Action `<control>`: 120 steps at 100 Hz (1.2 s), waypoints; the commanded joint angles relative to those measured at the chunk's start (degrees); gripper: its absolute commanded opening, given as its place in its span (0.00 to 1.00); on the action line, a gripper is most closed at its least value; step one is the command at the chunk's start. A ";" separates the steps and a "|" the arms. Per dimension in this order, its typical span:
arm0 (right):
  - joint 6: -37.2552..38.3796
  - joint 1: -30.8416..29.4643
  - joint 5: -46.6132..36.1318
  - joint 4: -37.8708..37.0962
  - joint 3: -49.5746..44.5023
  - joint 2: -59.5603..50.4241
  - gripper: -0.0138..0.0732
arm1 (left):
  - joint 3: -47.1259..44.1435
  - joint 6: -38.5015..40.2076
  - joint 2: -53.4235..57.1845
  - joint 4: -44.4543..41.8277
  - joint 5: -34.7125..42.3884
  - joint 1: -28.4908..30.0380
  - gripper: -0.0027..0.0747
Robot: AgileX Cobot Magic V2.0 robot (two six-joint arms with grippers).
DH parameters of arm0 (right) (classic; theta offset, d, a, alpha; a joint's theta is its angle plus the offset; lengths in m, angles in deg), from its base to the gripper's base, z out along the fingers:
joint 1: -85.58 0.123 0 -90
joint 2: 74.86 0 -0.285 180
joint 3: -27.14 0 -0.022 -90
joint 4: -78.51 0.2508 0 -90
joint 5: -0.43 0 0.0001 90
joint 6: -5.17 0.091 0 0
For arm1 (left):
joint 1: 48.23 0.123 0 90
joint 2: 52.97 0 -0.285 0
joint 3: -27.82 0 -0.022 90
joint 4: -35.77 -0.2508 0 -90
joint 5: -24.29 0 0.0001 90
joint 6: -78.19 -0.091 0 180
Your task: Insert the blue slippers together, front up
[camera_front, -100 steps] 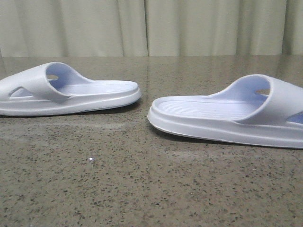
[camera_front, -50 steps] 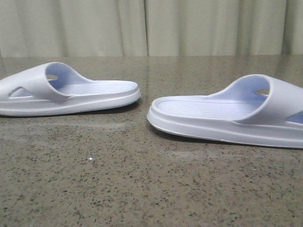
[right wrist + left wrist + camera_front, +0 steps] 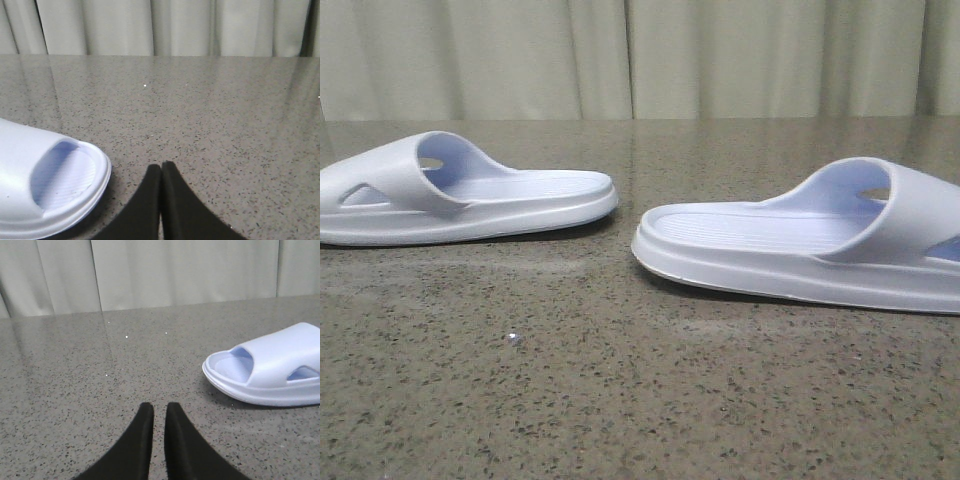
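Two pale blue-white slippers lie flat on the speckled stone table. The left slipper has its strap at the left and its bare end towards the middle. The right slipper has its strap at the right, cut by the frame edge. No gripper shows in the front view. My left gripper is empty, its fingers nearly together with a thin slit; a slipper's strap end lies apart from it. My right gripper is shut and empty, with a slipper's strap end beside it, not touching.
A pale curtain hangs behind the table's far edge. Bare speckled tabletop lies between the two slippers and in front of them. Both grippers hover low over bare tabletop.
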 commanded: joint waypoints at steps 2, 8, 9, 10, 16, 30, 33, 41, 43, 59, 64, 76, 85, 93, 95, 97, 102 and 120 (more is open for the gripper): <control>-0.21 -0.28 -5.03 2.34 -1.17 0.38 0.06 | -0.49 0.42 -0.42 2.12 5.16 0.11 0.05; -0.21 -0.28 -5.18 4.66 -1.17 0.38 0.06 | -0.49 0.42 -0.42 5.91 5.16 0.11 0.05; -0.21 -0.28 -5.31 4.95 -1.17 0.38 0.06 | -0.49 0.42 -0.42 6.40 5.16 0.11 0.05; -0.21 -0.28 -5.45 5.59 -1.17 0.38 0.06 | -0.49 0.42 -0.42 7.44 5.16 0.11 0.05; -0.21 -0.28 -6.26 8.45 -1.17 0.38 0.06 | -0.49 0.42 -0.42 12.16 5.16 0.11 0.05; -0.21 -0.28 -8.56 17.43 -1.17 0.38 0.06 | -0.49 0.42 -0.42 26.06 6.26 0.11 0.05; -0.21 -0.28 -9.01 20.02 -1.17 0.38 0.06 | -0.49 0.42 -0.42 29.11 7.21 0.11 0.05; -0.21 -0.28 -9.65 27.34 -1.17 0.38 0.06 | -0.49 0.42 -0.42 35.60 8.83 0.11 0.05; -0.21 -0.28 -9.65 29.00 -1.17 0.38 0.06 | -0.49 0.42 -0.42 37.27 9.21 0.11 0.05; -0.21 -0.28 -9.20 32.18 2.02 0.38 0.06 | 1.32 0.42 -0.53 41.59 8.83 0.11 0.05; -0.35 -0.28 -9.20 31.29 3.97 0.49 0.07 | 2.60 0.42 -0.67 39.73 8.21 0.11 0.05; -4.78 -0.28 -6.15 28.75 9.80 3.21 0.07 | 8.32 0.42 -3.50 33.86 5.18 0.11 0.05; -6.38 -0.28 -0.33 27.86 15.30 9.29 0.07 | 14.58 0.42 -9.12 28.11 1.53 0.11 0.05; -6.38 -0.28 5.59 24.21 20.57 17.05 0.07 | 20.81 0.42 -15.68 22.39 -4.09 0.11 0.05; -6.38 -0.28 7.47 23.19 22.02 19.07 0.07 | 22.50 0.42 -17.58 21.23 -5.97 0.11 0.05; -6.38 -0.28 9.38 22.40 23.47 20.37 0.07 | 24.19 0.42 -19.39 20.31 -7.96 0.11 0.05; -6.38 -0.28 13.13 21.82 26.45 24.99 0.07 | 27.65 0.42 -23.45 19.45 -12.41 0.11 0.05; -6.38 -0.28 22.72 21.71 30.55 34.27 0.07 | 33.77 0.42 -33.53 19.45 -22.65 0.11 0.05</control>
